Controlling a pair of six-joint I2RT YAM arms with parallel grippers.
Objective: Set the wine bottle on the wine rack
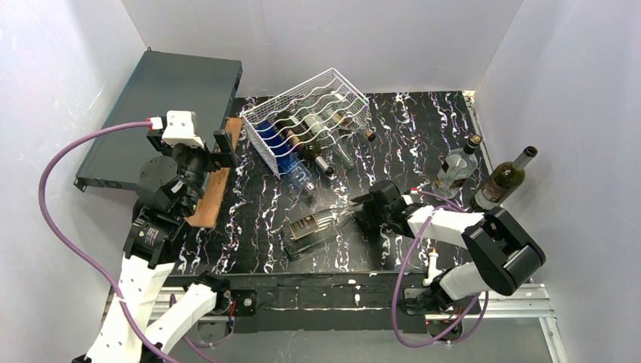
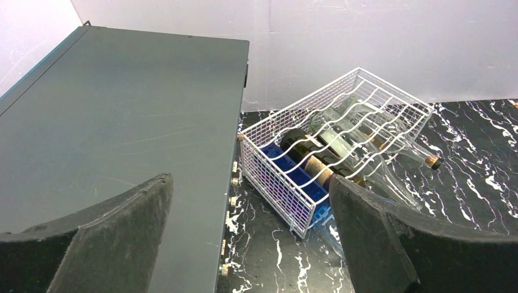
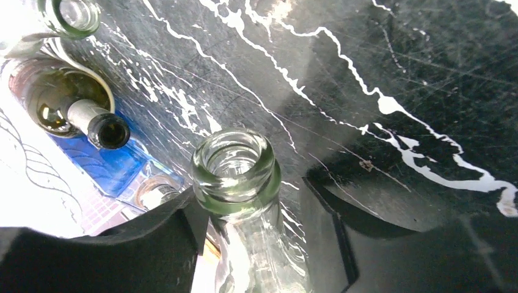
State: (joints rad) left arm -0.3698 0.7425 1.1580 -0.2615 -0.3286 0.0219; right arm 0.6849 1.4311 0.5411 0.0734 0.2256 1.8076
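A clear glass wine bottle [image 1: 314,227] lies on its side on the black marbled table, its neck pointing right. My right gripper [image 1: 369,209] is low at that neck. In the right wrist view the bottle's neck and open mouth [image 3: 235,165] sit between the fingers of the right gripper [image 3: 253,195]. The left finger [image 3: 177,232] touches the glass and a gap shows beside the right finger, so the jaws are open. The white wire wine rack [image 1: 314,113] [image 2: 336,140] stands tilted at the back with several bottles inside. My left gripper [image 1: 223,147] [image 2: 250,238] hovers open and empty left of the rack.
A flat dark grey box [image 1: 162,113] [image 2: 122,122] lies at the back left. A wooden board [image 1: 215,189] sits under the left arm. A clear bottle [image 1: 457,170] and a dark green bottle [image 1: 503,181] stand upright by the right wall.
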